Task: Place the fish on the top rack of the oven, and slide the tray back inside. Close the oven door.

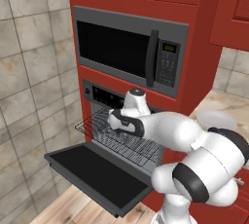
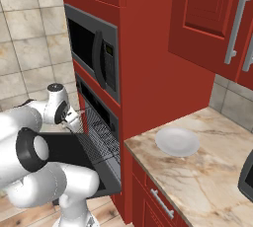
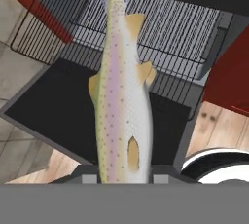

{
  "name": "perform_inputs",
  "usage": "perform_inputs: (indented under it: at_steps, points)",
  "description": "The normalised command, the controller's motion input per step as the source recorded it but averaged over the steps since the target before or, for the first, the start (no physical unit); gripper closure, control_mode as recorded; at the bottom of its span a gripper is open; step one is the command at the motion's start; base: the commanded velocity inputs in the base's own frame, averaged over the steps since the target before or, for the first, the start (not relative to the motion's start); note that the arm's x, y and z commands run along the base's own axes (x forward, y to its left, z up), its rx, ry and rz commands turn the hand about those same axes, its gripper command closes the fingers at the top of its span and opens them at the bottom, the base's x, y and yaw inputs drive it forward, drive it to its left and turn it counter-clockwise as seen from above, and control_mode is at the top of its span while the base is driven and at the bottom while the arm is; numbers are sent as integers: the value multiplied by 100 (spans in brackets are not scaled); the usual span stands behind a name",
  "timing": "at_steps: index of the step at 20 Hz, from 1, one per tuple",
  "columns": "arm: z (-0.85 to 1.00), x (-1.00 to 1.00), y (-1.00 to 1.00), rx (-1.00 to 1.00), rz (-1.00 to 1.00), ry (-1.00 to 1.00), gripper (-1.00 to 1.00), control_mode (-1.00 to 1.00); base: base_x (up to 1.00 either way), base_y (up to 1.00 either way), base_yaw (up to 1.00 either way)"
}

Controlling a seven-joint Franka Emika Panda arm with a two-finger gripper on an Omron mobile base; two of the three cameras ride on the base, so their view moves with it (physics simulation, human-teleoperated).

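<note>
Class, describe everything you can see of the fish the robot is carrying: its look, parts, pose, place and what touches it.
The fish is slim and pale, with a pinkish band along its body, yellow-green flanks, fine dark speckles, tan fins and a speckled tail fin. It looks smooth and stiff. In the hand view it runs straight away from the gripper, tail farthest, its near end shut between the fingers. It hangs in the air above the open oven door, tail towards the pulled-out top rack, touching neither as far as I can tell.

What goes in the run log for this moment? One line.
gripper: shut on fish | position: above pulled-out top rack | oven door: open | fish: not yet placed
</note>
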Motion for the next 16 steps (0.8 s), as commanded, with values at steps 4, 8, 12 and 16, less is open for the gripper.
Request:
perform_inputs:
  at_steps: [4, 8, 12, 16]
  points:
    - [-34, 31, 17, -6, -5, 0, 100, -100, 0, 0, 0]
    - [-33, 26, 8, -4, -6, 0, 100, -100, 0, 0, 0]
    - [-35, 26, 4, -3, -5, 0, 100, -100, 0, 0, 0]
    - [-33, 28, 1, -2, -5, 0, 100, -100, 0, 0, 0]
